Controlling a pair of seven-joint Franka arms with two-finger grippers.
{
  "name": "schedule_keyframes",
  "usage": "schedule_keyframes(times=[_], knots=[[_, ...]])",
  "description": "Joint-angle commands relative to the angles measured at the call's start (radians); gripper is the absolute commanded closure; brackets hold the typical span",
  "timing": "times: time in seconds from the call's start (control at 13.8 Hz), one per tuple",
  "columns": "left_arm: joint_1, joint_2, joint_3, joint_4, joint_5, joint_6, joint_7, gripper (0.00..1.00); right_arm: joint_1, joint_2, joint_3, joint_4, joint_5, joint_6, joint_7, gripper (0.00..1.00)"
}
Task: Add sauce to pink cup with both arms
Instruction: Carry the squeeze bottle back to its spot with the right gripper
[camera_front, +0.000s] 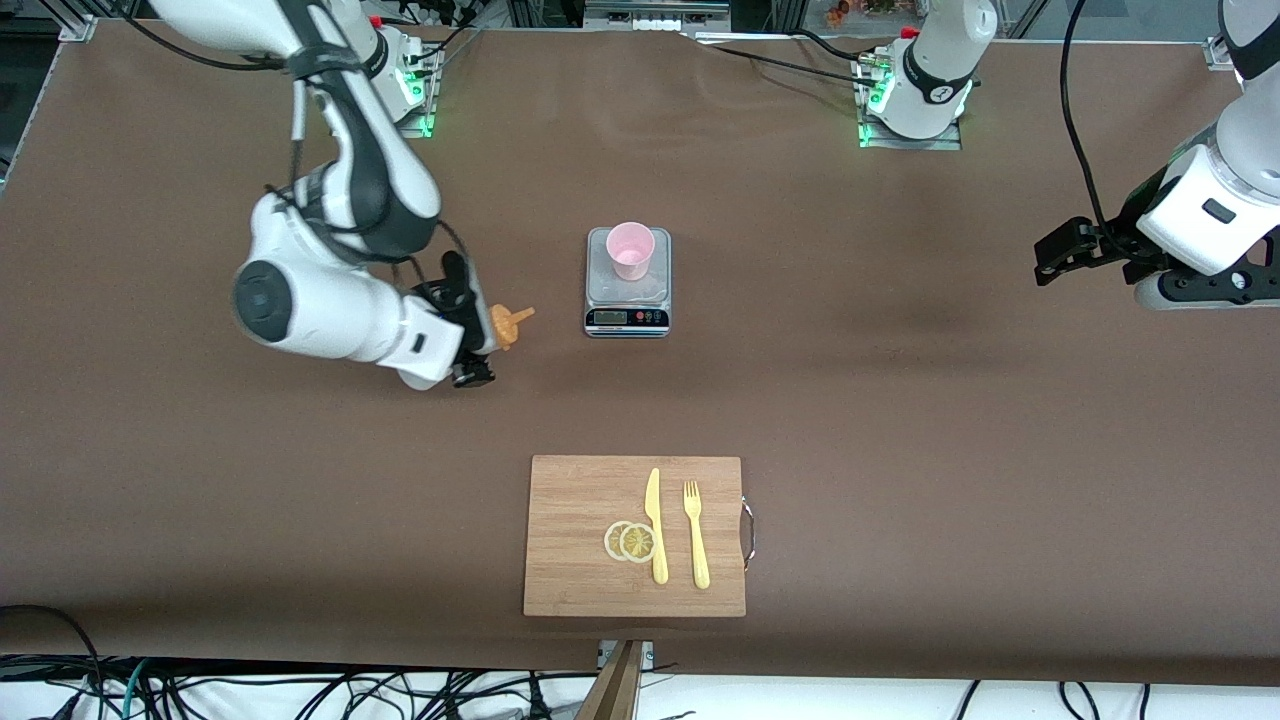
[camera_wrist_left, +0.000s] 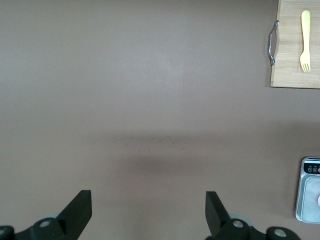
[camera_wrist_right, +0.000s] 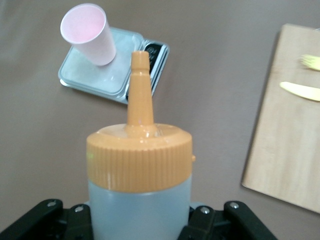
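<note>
Two arms share this job, but only one is working now: the right gripper (camera_front: 478, 335) has its fingers pinched on the body of the sauce bottle (camera_wrist_right: 140, 200), held above bare table toward the right arm's end, with the orange nozzle (camera_front: 512, 322) tipped toward the pink cup (camera_front: 631, 248). That cup stands upright on a small kitchen scale (camera_front: 627, 312) in the middle of the table; in the front view it sits at about two o'clock from the nozzle, well apart from it. To do the carry well, I would judge the bottle should travel with its nozzle tilted no lower until the tip is right over the cup's open mouth, since squeezing or tilting early would drop sauce on the scale. The grip should stay low on the body so the cap remains free. The left gripper (camera_front: 1062, 256) waits over the table at the left arm's end, fingers (camera_wrist_left: 77, 212) spread wide and holding nothing. At six o'clock from the scale, nearer the camera, lies a wooden cutting board (camera_front: 580, 500).
</note>
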Motion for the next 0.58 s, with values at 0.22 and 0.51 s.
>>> schedule_keyframes(times=[0.22, 0.51], knots=[[0.005, 0.015, -0.005, 0.029, -0.007, -0.014, 0.002, 0.00, -0.184, 0.025, 0.016, -0.013, 0.245, -0.044, -0.261, 1.00], [0.005, 0.015, -0.005, 0.027, -0.007, -0.015, 0.002, 0.00, -0.318, 0.083, 0.016, -0.017, 0.391, -0.182, -0.461, 1.00]])
